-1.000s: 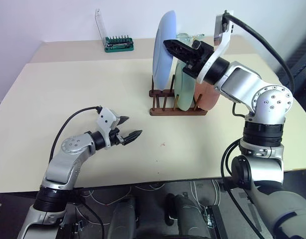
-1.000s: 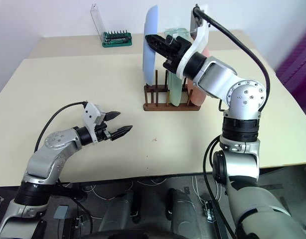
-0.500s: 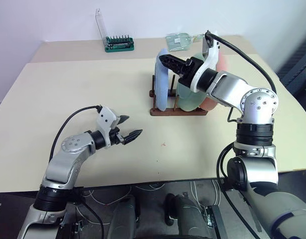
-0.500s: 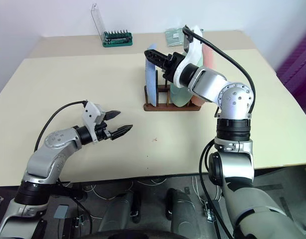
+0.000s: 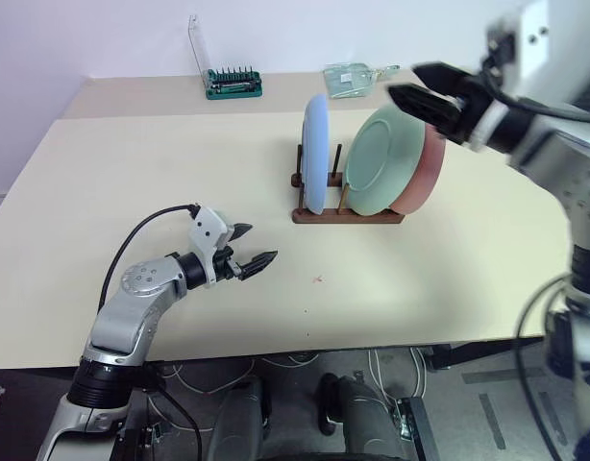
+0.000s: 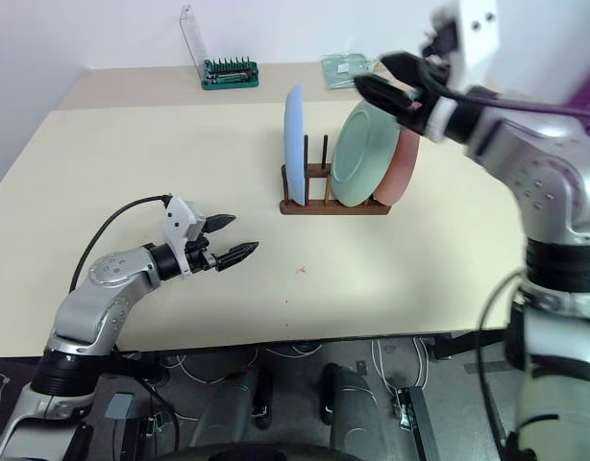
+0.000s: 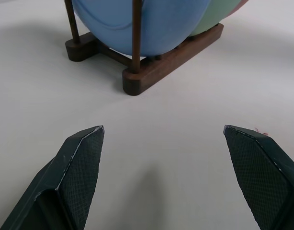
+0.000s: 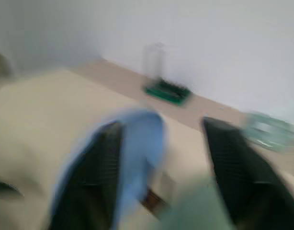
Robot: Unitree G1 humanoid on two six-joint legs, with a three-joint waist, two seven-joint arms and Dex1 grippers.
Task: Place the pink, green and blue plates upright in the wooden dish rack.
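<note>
Rack: small dark reddish-brown wooden dish rack (image 5: pixel 345 213) w/ thin upright pegs, on the tabletop (image 5: pixel 132 173) toward its far edge, right of centre.
Blue plate: pale blue round plate (image 5: pixel 315 154) upright on edge at the rack's left end, betw. pegs.
Green plate: pale green round plate (image 5: pixel 383 174) in the rack's right part, tilted, leaning back on the pink one.
Pink plate: pink round plate (image 5: pixel 430 178) just behind the green, touching it, at the rack's right end; only its rim shows.
Progress: all 3 plates sit in the rack. Judged done or nearly so; green + pink lean rather than stand straight, so maybe a nudge left.
Right claw (image 5: pixel 418 91): in the air above the green/pink plates, apart from them, fingers spread, holding nothing.
Left claw (image 5: pixel 251 246): low over the tabletop near its front edge, well apart from rack, fingers spread wide, empty.
Other: green bit-set case (image 5: pixel 233 84) by the far edge; clear packet (image 5: pixel 351 77) near it.
</note>
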